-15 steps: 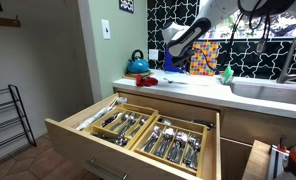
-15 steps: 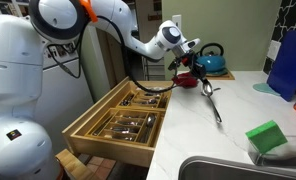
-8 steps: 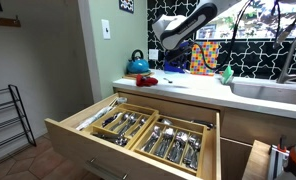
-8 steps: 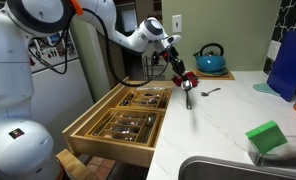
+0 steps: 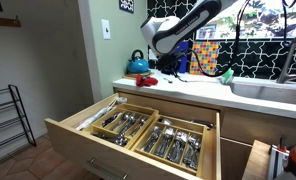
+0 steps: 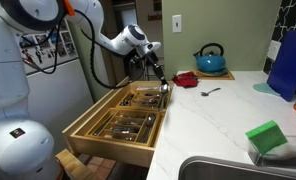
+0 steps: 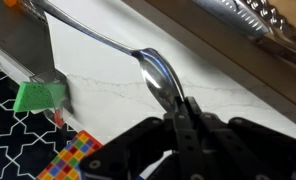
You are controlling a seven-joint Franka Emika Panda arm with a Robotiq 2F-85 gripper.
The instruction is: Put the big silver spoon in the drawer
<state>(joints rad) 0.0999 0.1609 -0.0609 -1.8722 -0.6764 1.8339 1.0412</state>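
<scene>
The big silver spoon (image 6: 161, 82) hangs from my gripper (image 6: 153, 70) over the far edge of the open light-wood drawer (image 6: 106, 150). The drawer (image 5: 73, 143) holds wooden trays full of cutlery. In the wrist view my gripper (image 7: 181, 108) is shut on the spoon's (image 7: 153, 70) wide end, and the thin handle runs up and to the left over the white counter (image 7: 228, 95). In an exterior view the gripper (image 5: 168, 64) is above the counter's end, and the spoon is hard to make out there.
On the counter are a small spoon (image 6: 210, 91), a red object (image 6: 186, 79), a teal kettle (image 6: 210, 60), a green sponge (image 6: 268, 137) and a blue board (image 6: 288, 62). A sink (image 5: 268, 90) lies beside them. A wire rack (image 5: 8, 115) stands by the wall.
The arm has carried the big spoon sideways, away from the kettle, to above the drawer's edge. The gripper has stayed shut on it.
</scene>
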